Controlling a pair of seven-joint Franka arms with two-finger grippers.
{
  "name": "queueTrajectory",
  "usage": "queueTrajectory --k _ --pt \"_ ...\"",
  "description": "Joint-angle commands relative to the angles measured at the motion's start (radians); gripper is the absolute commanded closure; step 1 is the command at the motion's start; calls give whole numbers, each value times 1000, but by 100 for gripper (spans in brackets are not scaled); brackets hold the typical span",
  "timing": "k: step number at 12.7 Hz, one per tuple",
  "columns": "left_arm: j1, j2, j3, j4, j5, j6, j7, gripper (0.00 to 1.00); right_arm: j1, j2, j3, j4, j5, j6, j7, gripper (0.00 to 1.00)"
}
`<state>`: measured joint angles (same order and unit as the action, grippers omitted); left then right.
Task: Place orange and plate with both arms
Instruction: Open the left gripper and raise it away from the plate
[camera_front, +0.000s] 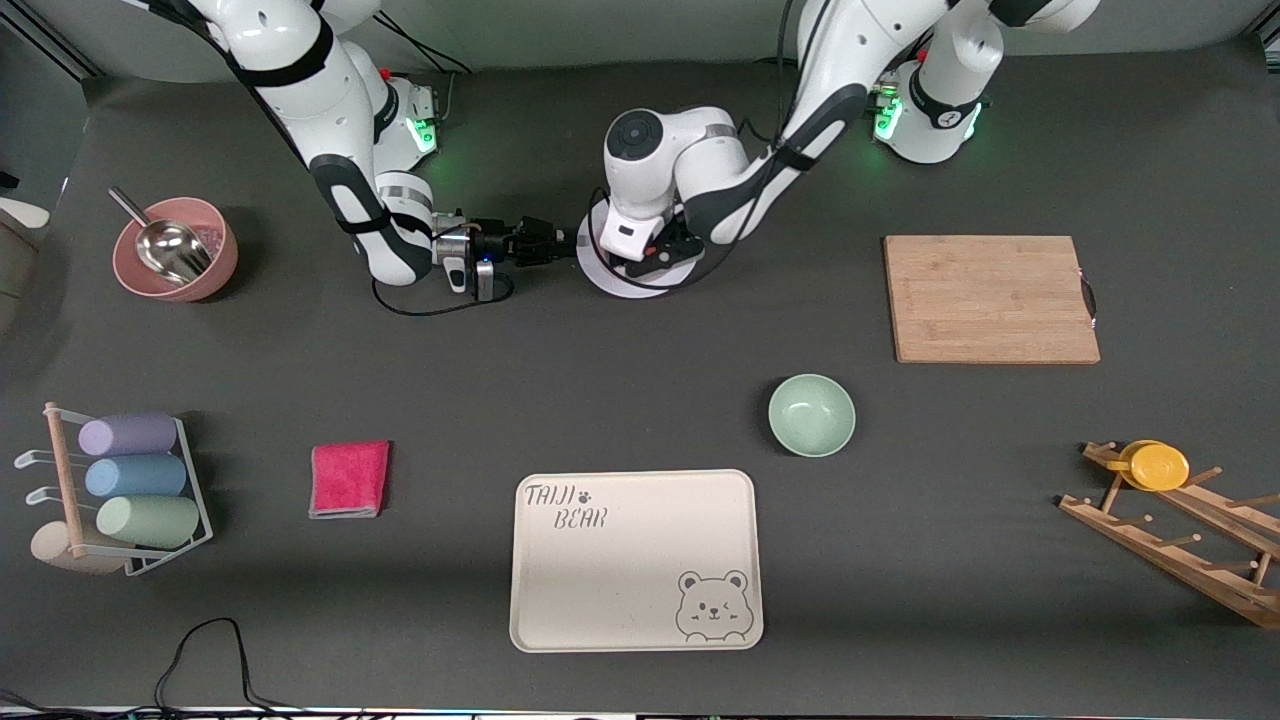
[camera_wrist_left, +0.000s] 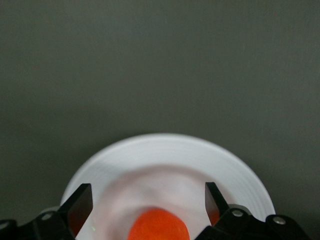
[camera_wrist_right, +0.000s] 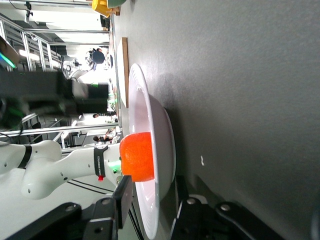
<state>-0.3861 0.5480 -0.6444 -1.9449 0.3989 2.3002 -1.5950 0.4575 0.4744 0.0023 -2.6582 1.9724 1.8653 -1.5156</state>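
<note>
Front view: plate (camera_front: 603, 283) on table, far from tray (camera_front: 634, 560), mostly hidden under left gripper (camera_front: 655, 262); right gripper (camera_front: 562, 243) part open around plate rim from right arm's end.

Left wrist view: orange (camera_wrist_left: 158, 225) resting in plate (camera_wrist_left: 170, 155), fingers (camera_wrist_left: 80, 205) spread wide either side, not touching.

Right wrist view: fingers (camera_wrist_right: 125, 192) apart on either side of plate rim (camera_wrist_right: 150, 220), orange (camera_wrist_right: 137, 156) inside.

Lab: two table-mounted robot arms (camera_front: 330, 150)
</note>
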Motion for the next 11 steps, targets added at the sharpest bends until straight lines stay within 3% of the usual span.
queueTrajectory --k 1,5,6,8,11 --pt "116 -65 -41 24 -46 -109 151 0 4 32 51 12 92 5 -37 57" --pt "248 -102 -60 153 -138 -296 370 0 4 32 76 23 118 41 -38 58" --pt "275 -109 -60 174 -152 -335 427 0 4 32 76 23 118 41 -50 68" --pt "303 -143 -51 201 -196 -367 507 0 4 32 76 23 117 41 -54 97" --pt "312 -206 23 243 -254 -462 621 0 3 32 76 23 117 41 -57 100"
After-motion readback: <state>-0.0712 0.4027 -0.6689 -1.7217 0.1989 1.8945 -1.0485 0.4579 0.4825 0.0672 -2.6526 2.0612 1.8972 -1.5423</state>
